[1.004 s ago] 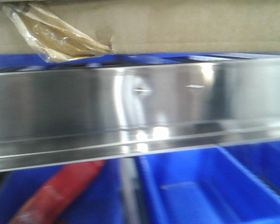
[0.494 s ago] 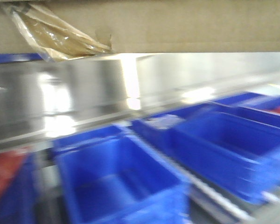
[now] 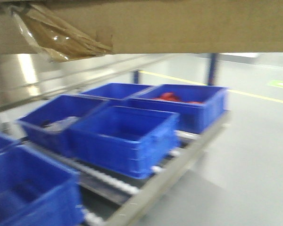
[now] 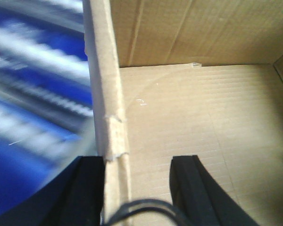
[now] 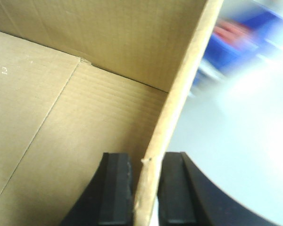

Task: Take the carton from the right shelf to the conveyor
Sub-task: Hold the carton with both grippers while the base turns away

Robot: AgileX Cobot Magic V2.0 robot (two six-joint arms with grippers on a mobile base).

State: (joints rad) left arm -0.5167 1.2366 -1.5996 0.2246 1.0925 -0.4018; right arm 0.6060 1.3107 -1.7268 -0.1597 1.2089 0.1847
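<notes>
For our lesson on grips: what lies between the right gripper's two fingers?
A side wall of the carton stands between the fingers of the right gripper, both close against it; the right wrist view shows this.

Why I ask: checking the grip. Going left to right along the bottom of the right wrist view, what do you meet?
carton floor → inner finger → carton wall → outer finger → grey floor

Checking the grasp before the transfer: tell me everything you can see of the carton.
The carton is brown corrugated cardboard, open-topped, its visible floor bare. Clear tape peels from its outer face in the front view, where it spans the top. The left gripper straddles one side wall, with a gap at the inner finger; the right gripper pinches the opposite wall.
</notes>
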